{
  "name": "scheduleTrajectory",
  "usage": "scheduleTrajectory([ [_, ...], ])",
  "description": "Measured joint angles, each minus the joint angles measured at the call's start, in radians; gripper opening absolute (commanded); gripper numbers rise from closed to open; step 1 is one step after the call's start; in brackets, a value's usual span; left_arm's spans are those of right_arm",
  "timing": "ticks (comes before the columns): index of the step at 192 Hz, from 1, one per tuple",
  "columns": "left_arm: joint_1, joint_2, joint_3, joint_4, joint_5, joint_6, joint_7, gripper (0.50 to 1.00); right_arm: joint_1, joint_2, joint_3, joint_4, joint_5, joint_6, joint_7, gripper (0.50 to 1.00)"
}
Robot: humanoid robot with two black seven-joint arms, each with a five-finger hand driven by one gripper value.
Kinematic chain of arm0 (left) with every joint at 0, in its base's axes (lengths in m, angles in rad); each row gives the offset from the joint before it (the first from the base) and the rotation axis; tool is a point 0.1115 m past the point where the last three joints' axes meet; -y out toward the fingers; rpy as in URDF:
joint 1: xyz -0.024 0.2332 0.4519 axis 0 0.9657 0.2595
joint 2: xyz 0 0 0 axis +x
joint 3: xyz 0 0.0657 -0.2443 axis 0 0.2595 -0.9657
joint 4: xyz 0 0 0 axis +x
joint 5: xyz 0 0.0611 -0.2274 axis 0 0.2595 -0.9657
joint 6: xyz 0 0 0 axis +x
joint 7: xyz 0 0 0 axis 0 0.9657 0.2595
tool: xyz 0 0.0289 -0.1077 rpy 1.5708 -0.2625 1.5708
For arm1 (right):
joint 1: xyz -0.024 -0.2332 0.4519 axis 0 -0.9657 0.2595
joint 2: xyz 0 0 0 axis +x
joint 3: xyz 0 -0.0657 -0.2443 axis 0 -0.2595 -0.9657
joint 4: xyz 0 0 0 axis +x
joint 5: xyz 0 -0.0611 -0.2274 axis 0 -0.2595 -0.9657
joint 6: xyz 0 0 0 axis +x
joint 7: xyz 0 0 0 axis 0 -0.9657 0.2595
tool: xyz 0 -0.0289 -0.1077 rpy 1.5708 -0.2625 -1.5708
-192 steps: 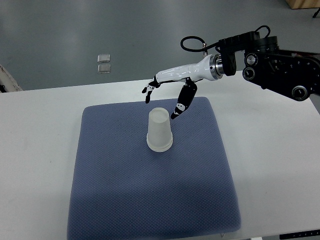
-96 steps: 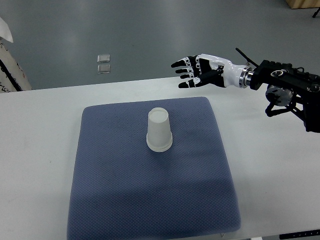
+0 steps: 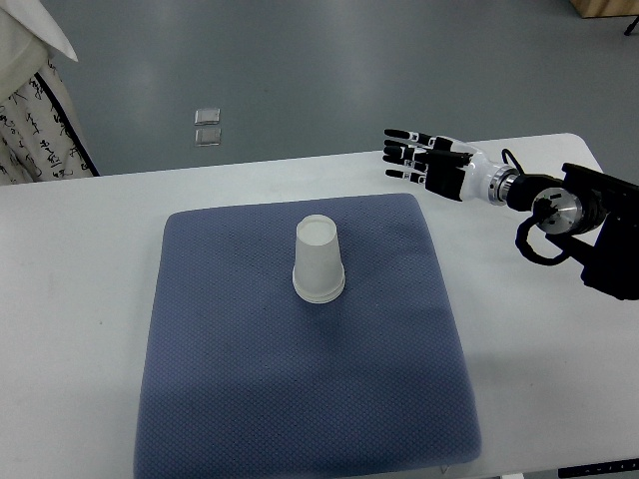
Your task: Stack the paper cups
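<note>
Person's patterned garment [image 3: 35, 110] at far left edge, behind white table [image 3: 80, 299]. Blue mat [image 3: 250, 399] covers table centre; stacked paper cups [image 3: 319, 259] sit upside down on mat, upper-middle, standing upright w/ nothing touching them. Right hand [image 3: 431, 166] is well apart from cups, up & to the right, past mat's far right corner, fingers spread flat, holding nothing, arm entering from right edge.

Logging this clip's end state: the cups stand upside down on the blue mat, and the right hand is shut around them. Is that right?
Not quite. The top view shows the right hand open, fingers spread, holding nothing and well apart from the paper cups, off the far right corner of the blue mat. The rest holds: the cups stand upside down on the mat.
</note>
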State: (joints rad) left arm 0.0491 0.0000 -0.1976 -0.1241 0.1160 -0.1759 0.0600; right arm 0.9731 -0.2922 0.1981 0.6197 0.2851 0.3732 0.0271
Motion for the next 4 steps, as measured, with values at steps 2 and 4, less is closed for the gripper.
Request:
scheduleTrajectory([
  [2, 0.000, 0.000, 0.000, 0.000, 0.000, 0.000, 0.000, 1.000, -0.001, 0.000, 0.000, 0.000, 0.000, 0.001, 0.000, 0.924],
  [4, 0.000, 0.000, 0.000, 0.000, 0.000, 0.000, 0.000, 1.000, -0.002, 0.000, 0.000, 0.000, 0.000, 0.001, 0.000, 0.924],
])
